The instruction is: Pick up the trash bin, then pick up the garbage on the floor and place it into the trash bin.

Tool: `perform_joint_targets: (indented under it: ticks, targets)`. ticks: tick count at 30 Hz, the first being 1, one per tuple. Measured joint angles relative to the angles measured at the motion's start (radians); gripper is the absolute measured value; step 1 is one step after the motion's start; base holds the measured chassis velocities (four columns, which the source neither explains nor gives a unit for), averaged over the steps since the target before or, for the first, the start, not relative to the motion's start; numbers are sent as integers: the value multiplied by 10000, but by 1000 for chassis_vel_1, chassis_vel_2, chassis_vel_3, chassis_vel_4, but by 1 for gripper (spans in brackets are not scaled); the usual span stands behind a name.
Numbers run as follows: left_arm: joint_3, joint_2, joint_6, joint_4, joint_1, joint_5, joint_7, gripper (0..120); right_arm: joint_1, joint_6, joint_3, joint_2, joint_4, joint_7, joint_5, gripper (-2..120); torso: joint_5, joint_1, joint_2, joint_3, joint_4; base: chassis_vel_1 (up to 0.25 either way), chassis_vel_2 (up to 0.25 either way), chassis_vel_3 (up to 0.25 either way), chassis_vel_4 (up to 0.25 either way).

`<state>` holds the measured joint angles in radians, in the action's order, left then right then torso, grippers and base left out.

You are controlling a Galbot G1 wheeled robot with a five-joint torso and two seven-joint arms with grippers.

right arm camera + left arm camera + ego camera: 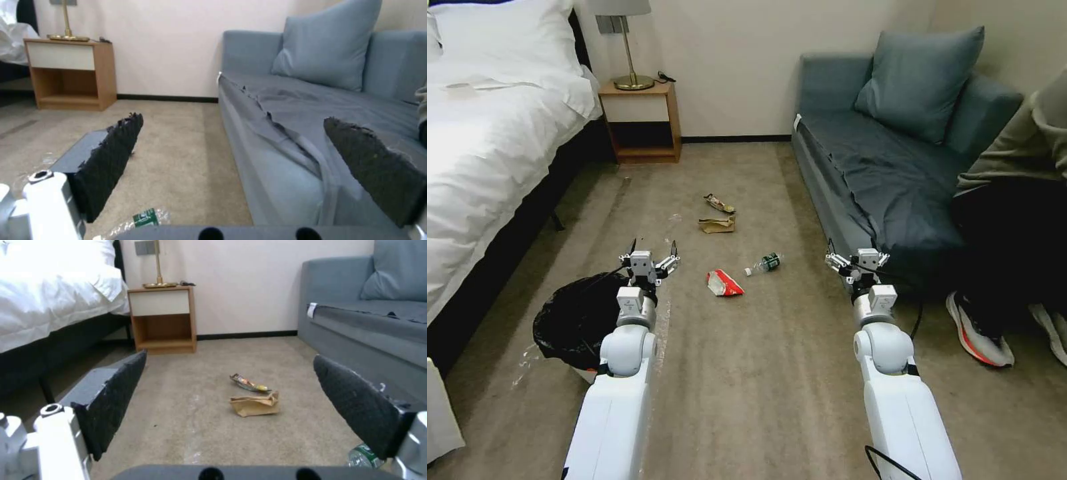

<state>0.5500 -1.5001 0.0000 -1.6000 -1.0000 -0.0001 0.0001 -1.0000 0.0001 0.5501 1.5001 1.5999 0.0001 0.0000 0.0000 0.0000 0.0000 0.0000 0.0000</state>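
Right now both arms reach forward over the carpet (760, 400) with nothing in them, which suits a task that has not yet started in earnest. The left gripper (650, 252) hangs with its fingers spread wide just beside the trash bin (570, 327), and since that bin sits on the floor at the robot's left, close by the bed (487, 153), this looks like the arm meant to lift it first. The right gripper (857, 257) is spread open too, held near the front edge of the sofa (880, 180) and well apart from the litter — probably kept free for the picking. All four pieces lie loose on the carpet between the two arms: the red-and-white snack bag (724, 283) nearest, the bottle (764, 263) just beside it toward the sofa, and farther off the brown paper bag (718, 225) with the shiny wrapper (719, 203) next to it. From the left wrist the paper bag and wrapper sit framed between the open pads (118, 396) — squarely ahead, though the bin comes before them by the task's order.
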Motion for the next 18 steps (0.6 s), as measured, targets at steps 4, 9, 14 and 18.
perform_joint_targets:
  ticks: [4, 9, 14, 18]
  targets:
    - [0, 0, 0, 0, 0, 0, 0, 100, 0, 0, 0, 0, 0, 0, 0, 100, 0, 0, 0, 0, 0, 0, 0, 0, 0]
    - [0, 0, 0, 0, 1, 0, 0, 100, 1, 0, 0, 0, 0, 0, 0, 100, 0, 0, 0, 0, 0, 0, 0, 0, 0]
    - [0, 1, 0, 0, 0, 0, 0, 100, 0, 0, 0, 0, 0, 0, 0, 100, 0, 0, 0, 0, 0, 0, 0, 0, 0]
    - [0, 0, 0, 0, 0, 0, 0, 100, 1, 0, 0, 0, 1, 0, 0, 100, 0, 0, 0, 0, 0, 0, 0, 0, 0]
